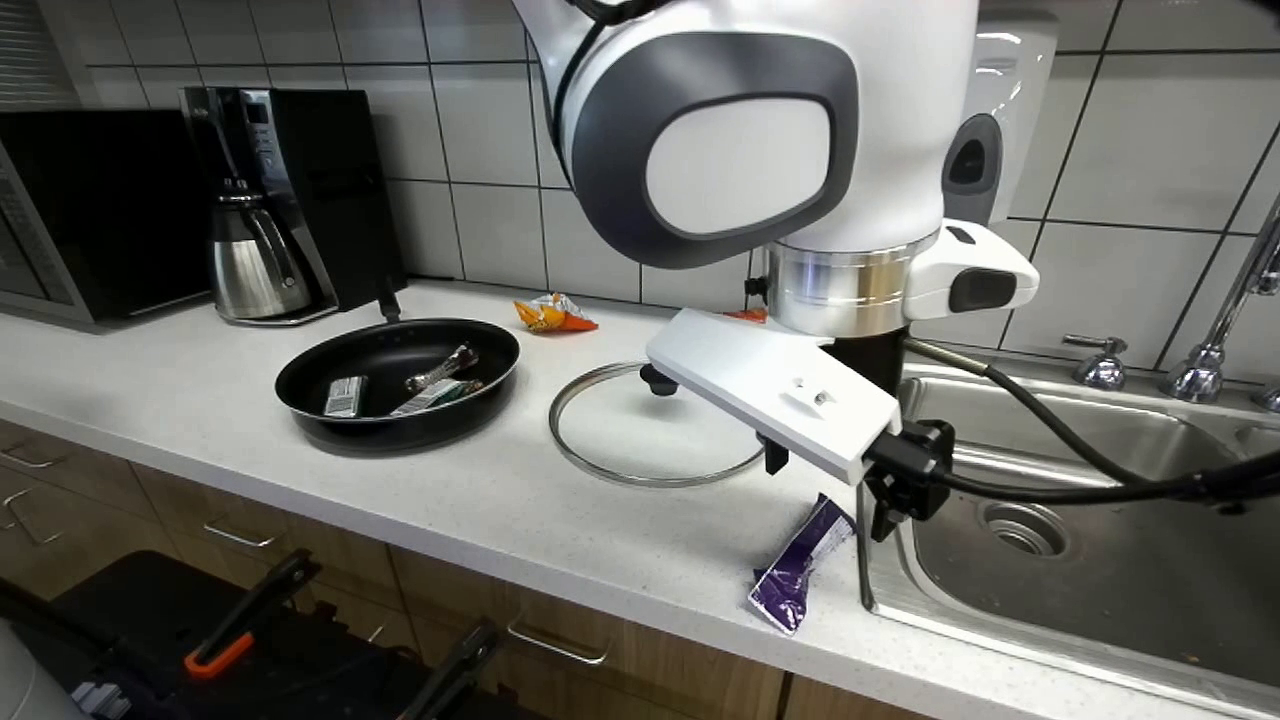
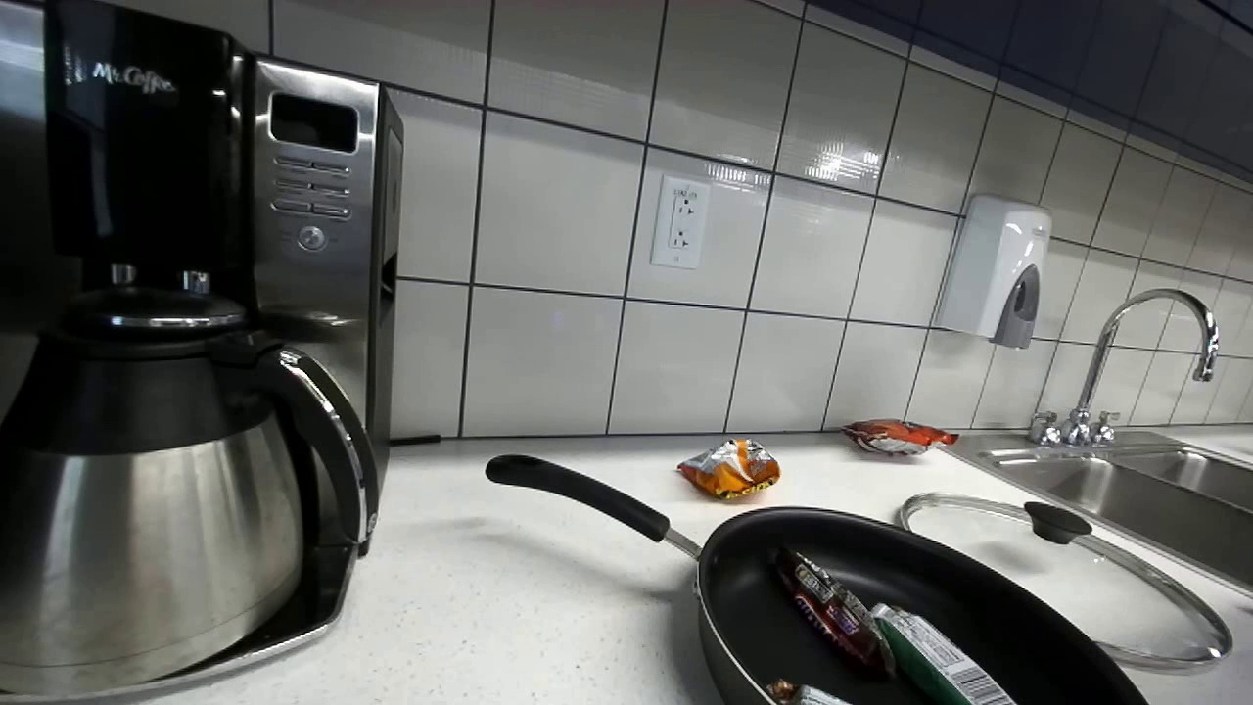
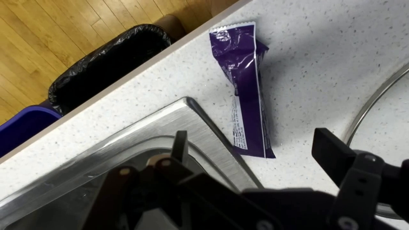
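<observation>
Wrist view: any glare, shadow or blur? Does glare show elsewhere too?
In the wrist view, highlights on the purple packet, soft shadow to its right on the counter, gripper dark, partly blurred; in an exterior view, rippled glare on wall tiles, bright streaks down the carafe.

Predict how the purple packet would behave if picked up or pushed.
The purple packet is probably floppy, at least where it looks pinched and creased. Being glossy, it may slip in a grip. Its long, angular shape suggests it would slide, not roll.
</observation>
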Motion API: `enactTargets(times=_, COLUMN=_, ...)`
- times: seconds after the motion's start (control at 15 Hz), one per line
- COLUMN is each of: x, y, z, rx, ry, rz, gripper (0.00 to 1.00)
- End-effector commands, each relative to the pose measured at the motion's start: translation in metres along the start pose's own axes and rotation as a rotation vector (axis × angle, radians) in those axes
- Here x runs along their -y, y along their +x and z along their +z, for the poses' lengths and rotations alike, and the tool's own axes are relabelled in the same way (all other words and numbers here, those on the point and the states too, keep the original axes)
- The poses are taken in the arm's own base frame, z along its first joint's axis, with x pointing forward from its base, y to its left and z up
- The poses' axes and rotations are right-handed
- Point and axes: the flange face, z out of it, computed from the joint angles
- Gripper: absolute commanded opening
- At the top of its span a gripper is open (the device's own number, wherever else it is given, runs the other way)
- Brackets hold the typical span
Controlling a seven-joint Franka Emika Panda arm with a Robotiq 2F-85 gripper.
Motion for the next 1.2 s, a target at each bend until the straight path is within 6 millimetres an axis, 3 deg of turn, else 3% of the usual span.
enactTargets(times=0.0, x=-0.003, y=0.016, z=0.019, rx=0.04, ry=-0.018, rz=-0.015, gripper=1.0)
enactTargets(times=0.6, x=-0.002, y=0.019, z=0.052, rx=0.109, ry=-0.035, rz=-0.039, gripper=1.0)
enactTargets(times=1.0, x=0.004, y=0.018, z=0.06, rx=0.112, ry=-0.042, rz=-0.059, gripper=1.0)
enactTargets(times=1.07, x=0.004, y=0.018, z=0.06, rx=0.105, ry=-0.049, rz=-0.064, gripper=0.75)
enactTargets(times=1.13, x=0.004, y=0.018, z=0.061, rx=0.106, ry=-0.05, rz=-0.066, gripper=0.72)
